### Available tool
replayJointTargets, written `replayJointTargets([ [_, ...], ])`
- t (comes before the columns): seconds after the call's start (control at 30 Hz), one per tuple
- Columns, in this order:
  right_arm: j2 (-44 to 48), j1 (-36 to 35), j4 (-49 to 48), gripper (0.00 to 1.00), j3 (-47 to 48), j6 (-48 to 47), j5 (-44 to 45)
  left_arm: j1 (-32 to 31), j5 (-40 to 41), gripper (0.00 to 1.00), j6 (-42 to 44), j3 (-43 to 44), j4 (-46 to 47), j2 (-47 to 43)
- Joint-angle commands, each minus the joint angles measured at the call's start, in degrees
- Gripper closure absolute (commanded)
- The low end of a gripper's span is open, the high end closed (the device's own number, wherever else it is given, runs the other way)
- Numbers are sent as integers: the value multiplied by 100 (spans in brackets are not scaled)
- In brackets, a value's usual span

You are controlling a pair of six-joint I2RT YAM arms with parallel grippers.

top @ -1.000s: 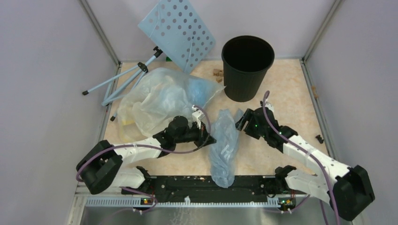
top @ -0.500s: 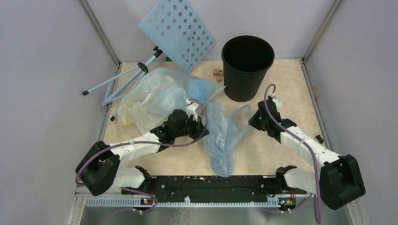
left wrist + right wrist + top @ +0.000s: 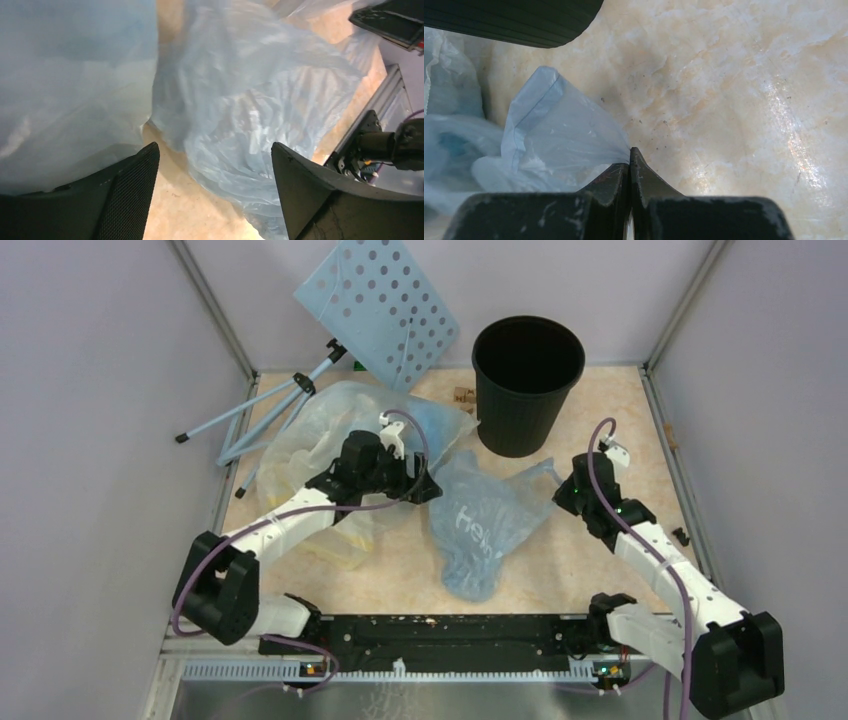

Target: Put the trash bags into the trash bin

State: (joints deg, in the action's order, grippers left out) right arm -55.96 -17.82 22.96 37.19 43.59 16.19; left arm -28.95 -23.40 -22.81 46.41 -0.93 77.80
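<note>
Toward the middle and near edge of the counter (image 3: 640, 420), before round black plastic bin (image 3: 515, 425): translucent light-blue film bag (image 3: 487, 525), corner pinched by right gripper (image 3: 630, 157), presumably for lifting; left gripper (image 3: 212, 150) spread, empty.

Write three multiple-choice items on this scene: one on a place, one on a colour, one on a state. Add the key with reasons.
1. The trash bag lies: A) inside the trash bin; B) on the table in front of the bin; C) draped over the bin's rim.
2. The trash bin is: A) black; B) white; C) red.
3. The right gripper is: A) wide open; B) shut on a corner of the trash bag; C) shut on the bin's rim.
Key: 1 B, the bag rests on the table near the bin's base. 2 A, its wall and rim are black. 3 B, the right wrist view shows its jaws closed on the film.
</note>
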Motion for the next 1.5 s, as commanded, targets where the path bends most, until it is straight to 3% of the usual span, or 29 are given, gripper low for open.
replayJointTargets([
  [0.0, 143, 31, -29, 100, 70, 21, 23, -124, -699, 11, 277, 434, -637, -114],
  [0.2, 170, 27, -96, 100, 30, 1, -1, -724, -603, 15, 11, 305, -1495, -501],
  [0.3, 152, 26, -170, 100, -7, -10, -50, -1326, -257, 14, -446, 137, -1506, -687],
  [0.43, 122, 28, -264, 100, -79, -31, -194, -1785, 57, 2, -826, -36, -1181, -648],
  [0.6, 150, 27, -274, 100, -89, -28, -300, -2150, 435, 3, -837, 109, -1037, -171],
  [0.7, 199, 22, -236, 100, -97, -35, -268, -2376, 803, 14, -726, 293, -1111, 220],
  [0.73, 213, 30, -225, 100, -101, -40, -259, -2419, 896, 22, -691, 346, -1131, 356],
  [0.83, 275, 27, -116, 100, -100, -97, -147, -2431, 980, 51, -664, 386, -1133, 671],
  [0.93, 369, 33, 98, 100, -17, -222, 215, -2370, 1359, 94, -835, 325, -1334, 727],
  [0.97, 409, 32, 189, 100, 34, -261, 387, -2255, 1489, 100, -942, 234, -1376, 653],
  [1.2, 420, 273, 942, 100, 619, -455, 1375, -635, 765, 100, -1392, -1366, -651, -641],
  [1.47, 386, 1092, 1274, 100, 629, -240, 1345, 336, 914, 100, -1435, -2017, -1030, -1568],
])
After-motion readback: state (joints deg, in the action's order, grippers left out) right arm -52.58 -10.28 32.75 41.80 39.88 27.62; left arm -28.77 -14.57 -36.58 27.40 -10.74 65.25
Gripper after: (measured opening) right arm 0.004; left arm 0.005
